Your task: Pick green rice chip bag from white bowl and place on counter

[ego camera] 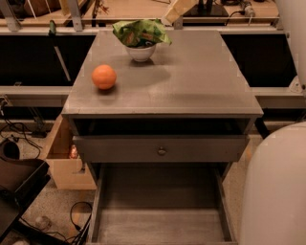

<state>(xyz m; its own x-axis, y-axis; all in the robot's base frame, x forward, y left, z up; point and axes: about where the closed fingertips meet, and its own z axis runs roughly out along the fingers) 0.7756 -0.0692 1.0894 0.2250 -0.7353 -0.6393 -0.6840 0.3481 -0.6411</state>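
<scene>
The green rice chip bag (139, 32) is crumpled and shiny and sits in the white bowl (141, 52), spreading wider than its rim. The bowl stands at the back of the grey counter (191, 81), left of centre. My gripper (176, 10) shows as a pale beige shape at the top edge, above the counter's back edge, just right of the bag and apart from it. Its upper part is cut off by the picture's edge.
An orange fruit (103, 76) lies on the counter's left side. Below are a drawer with a round knob (161, 151) and an open lower drawer (160, 225). My white arm (275, 191) fills the lower right. A cardboard box (62, 158) stands left of the cabinet.
</scene>
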